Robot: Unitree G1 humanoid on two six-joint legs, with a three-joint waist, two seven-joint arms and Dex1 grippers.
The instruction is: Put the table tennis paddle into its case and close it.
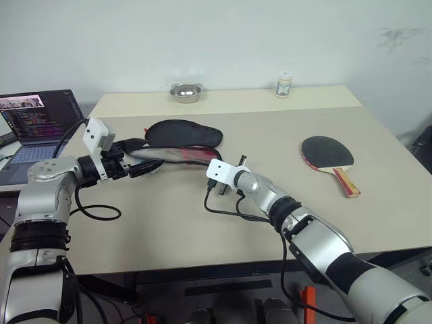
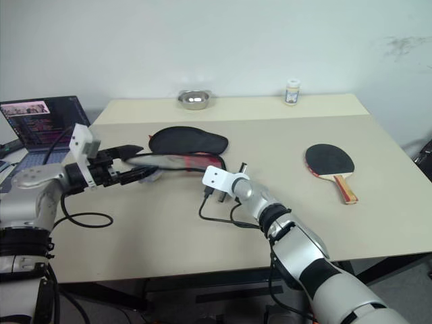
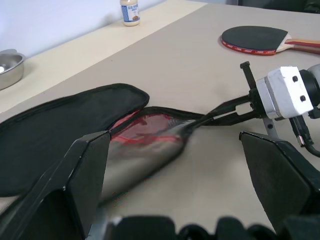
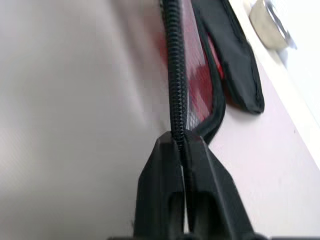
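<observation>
- Black fabric case (image 1: pixel 183 133) lies unzipped mid-table; paddle (image 1: pixel 329 154) rests well apart to its right.
- Right gripper (image 4: pixel 181 145) pinches the case's zipper edge.
- Left gripper (image 3: pixel 175 175) spread wide at the case's left end.

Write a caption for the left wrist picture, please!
Right hand pinching the open case by its edge, paddle waiting on the table.

Bright, even light (soft shadows); wrist close-ups blurred.
</observation>
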